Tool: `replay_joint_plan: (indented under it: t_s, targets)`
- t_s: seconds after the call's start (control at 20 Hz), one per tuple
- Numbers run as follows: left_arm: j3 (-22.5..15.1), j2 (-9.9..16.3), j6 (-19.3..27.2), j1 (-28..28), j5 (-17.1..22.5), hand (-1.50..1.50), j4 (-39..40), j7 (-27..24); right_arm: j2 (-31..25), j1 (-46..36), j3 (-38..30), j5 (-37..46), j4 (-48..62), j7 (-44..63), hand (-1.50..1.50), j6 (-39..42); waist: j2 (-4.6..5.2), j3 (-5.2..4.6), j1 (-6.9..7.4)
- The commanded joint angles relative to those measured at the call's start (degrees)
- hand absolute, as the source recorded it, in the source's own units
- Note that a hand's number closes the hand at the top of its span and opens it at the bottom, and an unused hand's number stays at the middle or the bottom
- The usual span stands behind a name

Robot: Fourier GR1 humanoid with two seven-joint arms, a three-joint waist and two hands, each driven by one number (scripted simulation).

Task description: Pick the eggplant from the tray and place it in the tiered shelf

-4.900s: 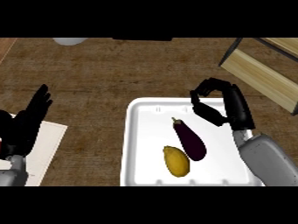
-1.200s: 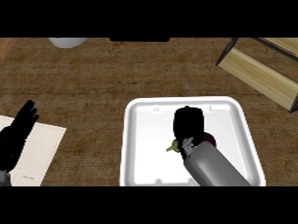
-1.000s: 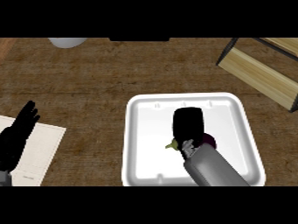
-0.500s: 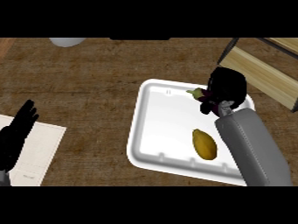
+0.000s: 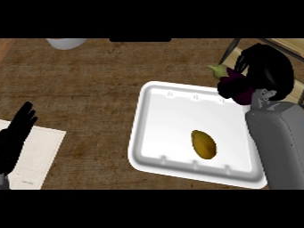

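Note:
My right hand [image 5: 267,71] is curled round the dark purple eggplant [image 5: 230,83], whose green stem end sticks out to the left. It holds the eggplant above the far right corner of the white tray [image 5: 161,133], right beside the black-framed tiered shelf [image 5: 297,50] with wooden boards at the upper right. The hand hides most of the eggplant. At the lower left my left hand [image 5: 10,141] rests open, fingers up.
A yellow oblong fruit [image 5: 204,143] lies in the tray. A white mat [image 5: 37,151] lies under the left hand at the lower left. A pale round object [image 5: 66,42] shows at the top edge. The counter is dark wood grain.
The right hand closed on the eggplant in the tray, lifted it and carried it up and right toward the shelf. The tray has shifted in the view. The left hand stays put.

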Motion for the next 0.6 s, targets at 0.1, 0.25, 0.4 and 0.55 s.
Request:
replay_joint_plan:
  t_s: [0.1,0.25,0.4,0.55]
  targets:
    - [1.28,1.26,-1.63,2.57,1.35,0.0,-2.58,1.36,3.93,1.29,-3.29,-4.19,-16.4,6.53,1.5,0.37,-0.35,0.01,-0.16]
    - [-0.78,-1.33,0.77,-0.08,-1.04,0.0,-0.36,1.24,1.05,-2.65,-8.17,-6.83,-20.88,9.15,1.5,4.0,-0.08,-0.01,-0.35]
    - [0.11,-0.23,-0.52,1.18,-0.44,0.0,-2.23,0.88,0.67,-6.66,-6.39,-4.61,-26.81,15.75,1.5,8.87,-0.13,-0.03,0.17]
    - [0.87,0.01,-0.78,-1.99,-0.89,0.0,2.95,-0.64,-1.0,-13.26,-9.86,-6.06,-23.89,16.18,1.5,9.54,0.12,-0.05,0.39]
